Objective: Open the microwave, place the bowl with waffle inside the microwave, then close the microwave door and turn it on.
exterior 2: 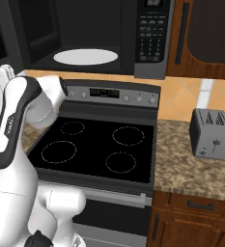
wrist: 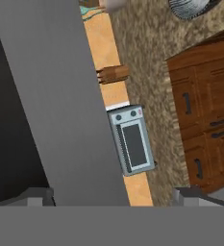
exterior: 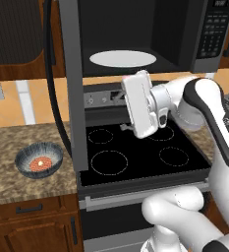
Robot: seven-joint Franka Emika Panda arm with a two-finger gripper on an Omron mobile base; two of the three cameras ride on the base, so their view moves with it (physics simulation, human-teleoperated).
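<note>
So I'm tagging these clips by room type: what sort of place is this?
A home kitchen, rendered rather than real: a black glass-top stove sits under an open microwave, with a grey toaster on the granite counter and wooden cabinets below.

Granite counter [exterior: 17, 138] bears bowl [exterior: 39, 159], toaster [exterior 2: 212, 133].

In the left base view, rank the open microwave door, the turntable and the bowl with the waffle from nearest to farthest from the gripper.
1. microwave door: swung open, just to the left of the gripper.
2. turntable: above the gripper, inside the microwave.
3. bowl: on the counter beyond the door, lower left, with the waffle in it.
</note>
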